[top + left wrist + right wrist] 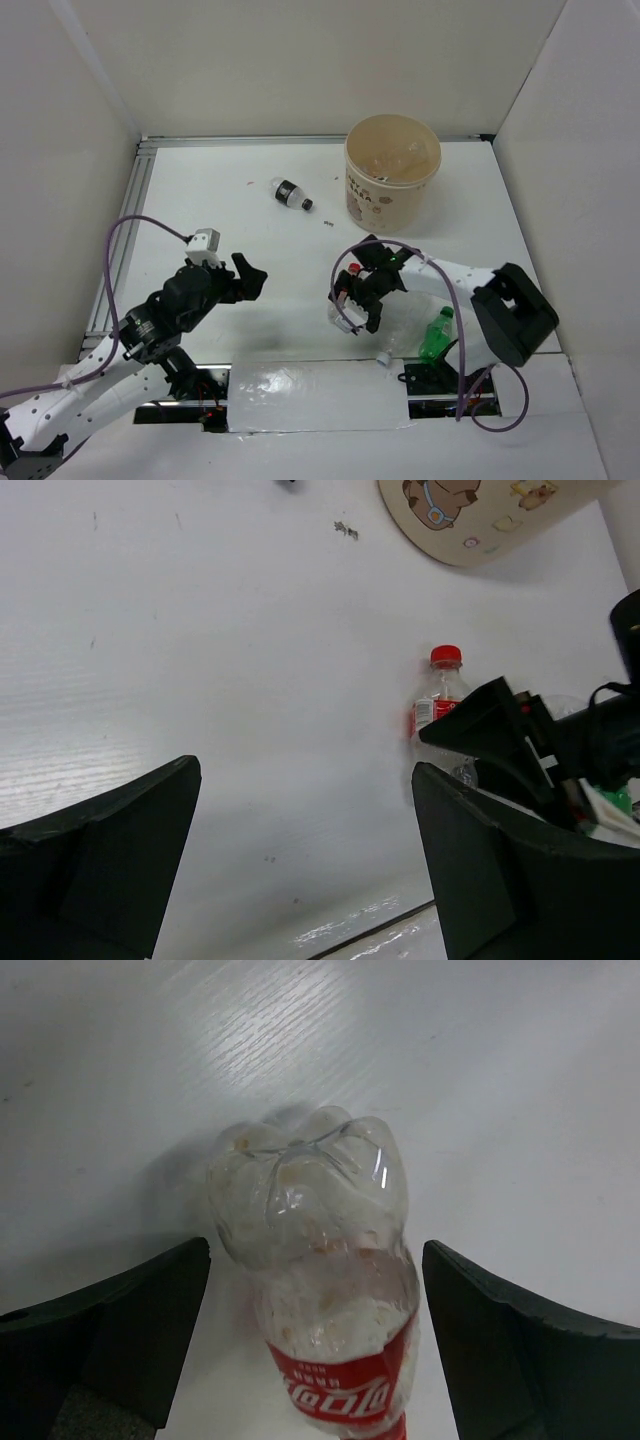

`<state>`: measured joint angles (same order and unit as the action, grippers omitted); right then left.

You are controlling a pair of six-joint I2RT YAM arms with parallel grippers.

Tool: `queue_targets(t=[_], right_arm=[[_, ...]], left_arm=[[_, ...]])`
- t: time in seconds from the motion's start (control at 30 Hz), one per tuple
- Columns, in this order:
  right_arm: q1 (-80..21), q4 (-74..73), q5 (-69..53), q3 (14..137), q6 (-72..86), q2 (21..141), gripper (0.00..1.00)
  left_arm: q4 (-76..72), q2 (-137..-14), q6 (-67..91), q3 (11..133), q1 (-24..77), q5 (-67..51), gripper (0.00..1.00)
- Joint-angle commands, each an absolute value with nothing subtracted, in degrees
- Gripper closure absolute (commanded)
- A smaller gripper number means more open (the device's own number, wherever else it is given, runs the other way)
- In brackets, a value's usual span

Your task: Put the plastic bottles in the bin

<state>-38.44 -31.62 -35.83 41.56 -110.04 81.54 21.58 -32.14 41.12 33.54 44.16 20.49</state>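
A clear plastic bottle [320,1260] with a red label and red cap [354,269] lies on the white table. My right gripper [315,1345] is open and straddles it, a gap showing on each side; from above, the right gripper [355,303] sits low over it. The left wrist view shows the same bottle [438,705]. Further back lies a second bottle [290,195] with a dark label, and a green bottle [437,335] rests near the right arm's base. The beige bin [392,190] stands at the back right with clear plastic inside. My left gripper [250,278] hovers open with nothing in it, left of the bottle.
A clear bottle with a white cap [383,358] lies near the front edge beside the green bottle. White walls enclose the table on three sides. The bin's printed side [480,515] shows at the top of the left wrist view. Small dark specks [328,224] mark the table.
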Motion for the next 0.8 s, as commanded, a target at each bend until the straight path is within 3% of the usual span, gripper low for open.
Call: queue_targets(t=[0.0, 0.03, 0.17, 0.27, 0.37, 0.5, 0.6, 0.77], right_arm=[[-40.33, -30.06, -30.76, 45.34, -110.04, 85.95, 0.08], [-40.34, -30.93, -30.24, 45.96, -109.52, 87.7, 0.22], [-40.34, -35.93, -30.23, 47.99, -107.76, 88.24, 0.53], [-40.87, -39.98, -35.4, 53.07, -100.16, 84.75, 0.65], [-43.32, -37.38, -42.6, 63.08, -85.22, 81.05, 0.67], [-43.95, -27.8, -45.7, 77.32, -51.17, 80.33, 0.67], [-42.46, -19.62, -40.89, 84.1, -36.89, 79.64, 0.66], [-33.53, -14.24, -28.14, 90.43, -28.74, 80.41, 0.61]], left_arm=[[24.95, -31.11, 45.61, 35.68, 44.56, 23.99, 0.01], [25.48, -30.59, 46.22, 35.68, 44.56, 24.69, 0.01], [25.49, -31.28, 51.31, 36.21, 44.56, 26.54, 0.01], [22.25, -34.36, 58.94, 36.21, 44.56, 28.03, 0.01], [20.57, -39.52, 64.67, 37.26, 44.04, 28.65, 0.01], [20.57, -46.82, 73.63, 41.04, 39.47, 28.93, 0.01], [16.54, -50.61, 73.65, 43.5, 34.73, 23.59, 0.01], [12.67, -60.96, 77.61, 49.29, 27.43, 16.0, 0.01]])
